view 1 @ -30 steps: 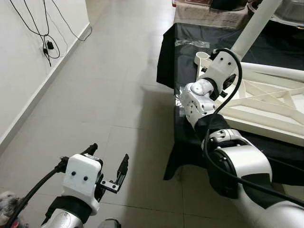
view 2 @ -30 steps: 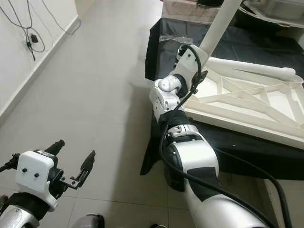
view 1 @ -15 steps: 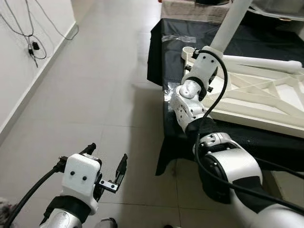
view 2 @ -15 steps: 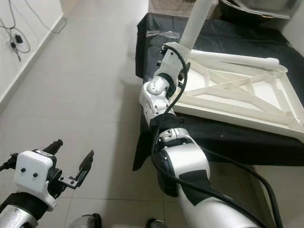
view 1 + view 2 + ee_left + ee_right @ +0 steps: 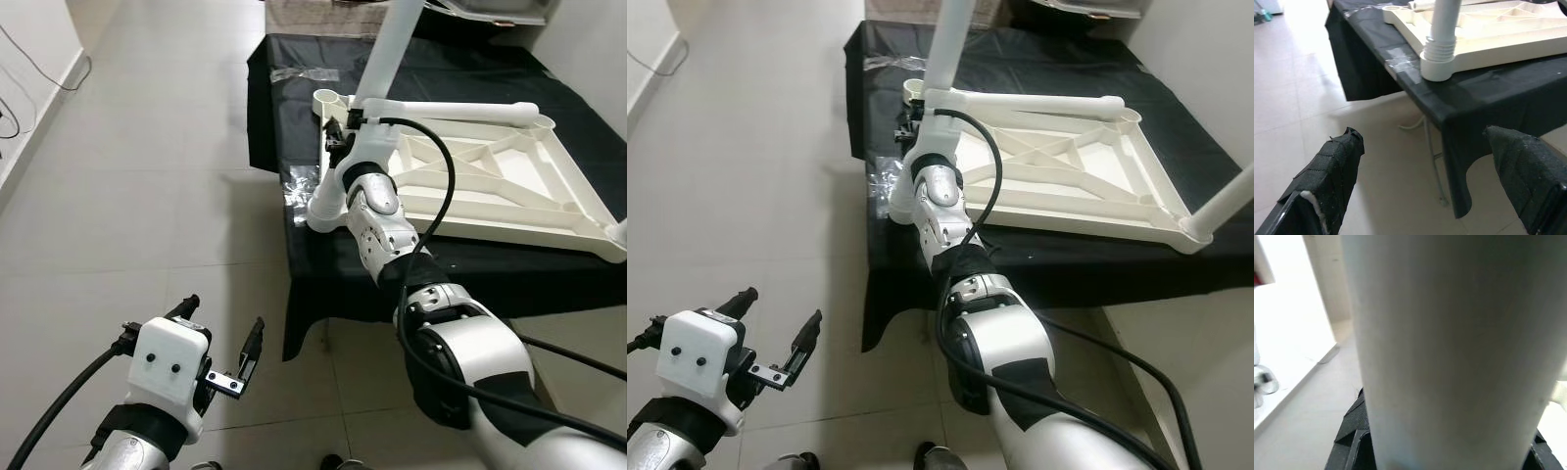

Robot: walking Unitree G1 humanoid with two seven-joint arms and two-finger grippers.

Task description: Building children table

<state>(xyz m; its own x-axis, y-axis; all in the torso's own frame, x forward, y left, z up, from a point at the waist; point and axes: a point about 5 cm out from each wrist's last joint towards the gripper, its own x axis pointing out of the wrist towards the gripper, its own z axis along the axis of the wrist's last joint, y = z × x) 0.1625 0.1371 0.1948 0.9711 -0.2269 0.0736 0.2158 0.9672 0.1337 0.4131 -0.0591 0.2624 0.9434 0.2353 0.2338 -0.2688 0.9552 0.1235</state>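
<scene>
Head views: our camera has swung right since a moment ago — the upturned tabletop (image 5: pixel 490 166) now lies fully in view on the black cloth (image 5: pixel 294 264).

Left wrist: left gripper (image 5: pixel 217 345) idle, fingers spread.

Right wrist: right gripper (image 5: pixel 338 132) clamped on the upright leg (image 5: pixel 1449 347) — seating continues.

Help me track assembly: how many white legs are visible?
3: an upright leg in the right gripper, a lying leg across the tabletop, a corner leg standing at right. Others may be hidden.
</scene>
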